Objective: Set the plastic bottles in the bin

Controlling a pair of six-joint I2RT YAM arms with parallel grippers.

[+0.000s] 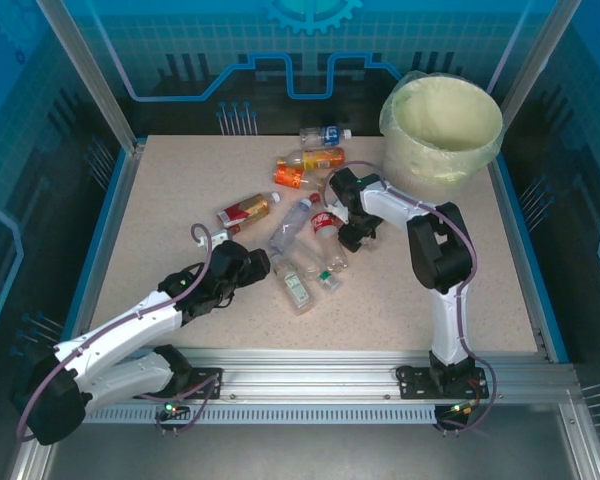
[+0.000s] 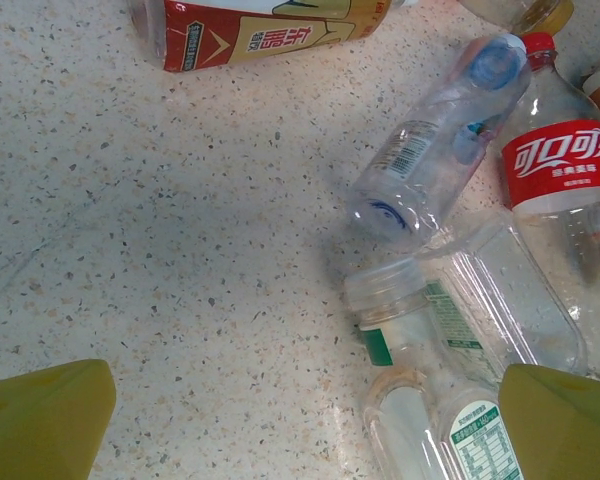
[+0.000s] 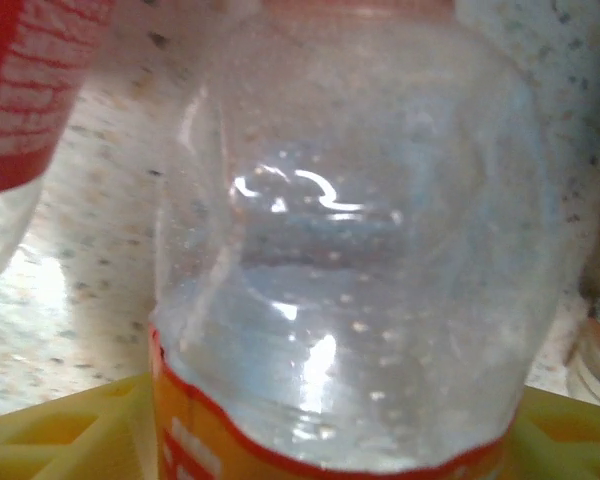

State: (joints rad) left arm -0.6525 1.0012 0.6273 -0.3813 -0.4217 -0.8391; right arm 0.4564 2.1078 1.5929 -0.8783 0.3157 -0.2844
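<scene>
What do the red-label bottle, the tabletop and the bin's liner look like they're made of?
Tabletop: smooth speckled beige, probably laminate or stone composite. Red-label bottle: clear glossy thin plastic; the tabletop shows through it. Bin liner: thin translucent yellowish plastic film, crinkled over the rim.

You're looking at a speckled beige surface (image 1: 180, 190) edged in blue. Silver posts (image 1: 85, 75) rise from its far corners and carry translucent blue panels (image 1: 310, 50) printed with a gear and circuit lines. A ribbed aluminium rail (image 1: 310, 365) runs along the near edge. The light is even and soft.
</scene>
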